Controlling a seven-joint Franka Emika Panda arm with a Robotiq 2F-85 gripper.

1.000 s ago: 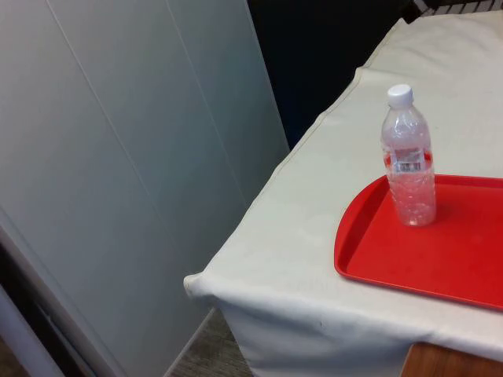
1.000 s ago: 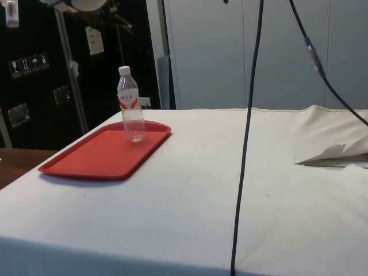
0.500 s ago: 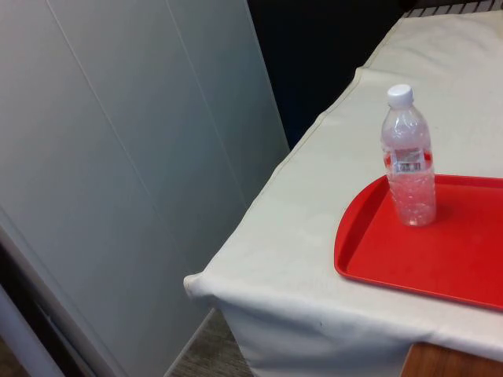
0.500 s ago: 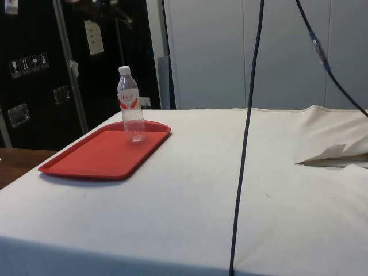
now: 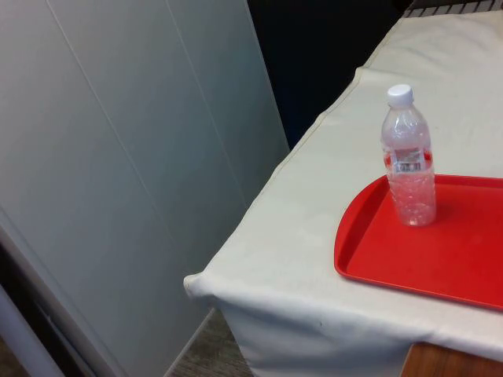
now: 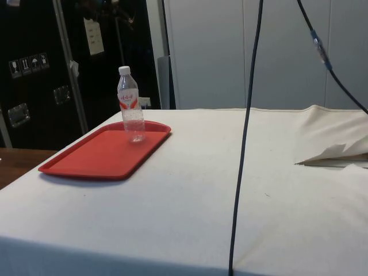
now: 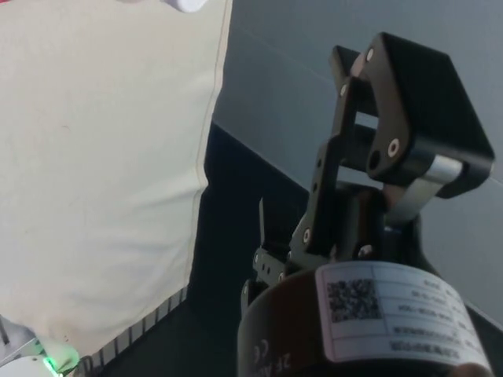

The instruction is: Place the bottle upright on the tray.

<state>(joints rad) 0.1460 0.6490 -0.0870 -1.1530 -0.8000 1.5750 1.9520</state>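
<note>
A clear plastic bottle [image 5: 409, 157] with a white cap and a red-and-white label stands upright on the red tray [image 5: 440, 259], near the tray's far corner on the front view's left. In the side view the bottle [image 6: 130, 103] stands at the far end of the tray [image 6: 98, 155], with nothing touching it. My black gripper [image 7: 409, 86] hangs high beyond the table's edge, away from the bottle. The bottle's white cap [image 7: 189, 4] shows far off over the white cloth [image 7: 94, 157].
A black cable [image 6: 244, 138] hangs down across the side view in front of the table. The cloth is bunched into a fold [image 6: 333, 152] at that view's right. A grey wall panel [image 5: 118, 157] stands beside the table's edge.
The white arm part at the top left of the side view has moved up and out of the picture. The bottle and tray have not moved.
</note>
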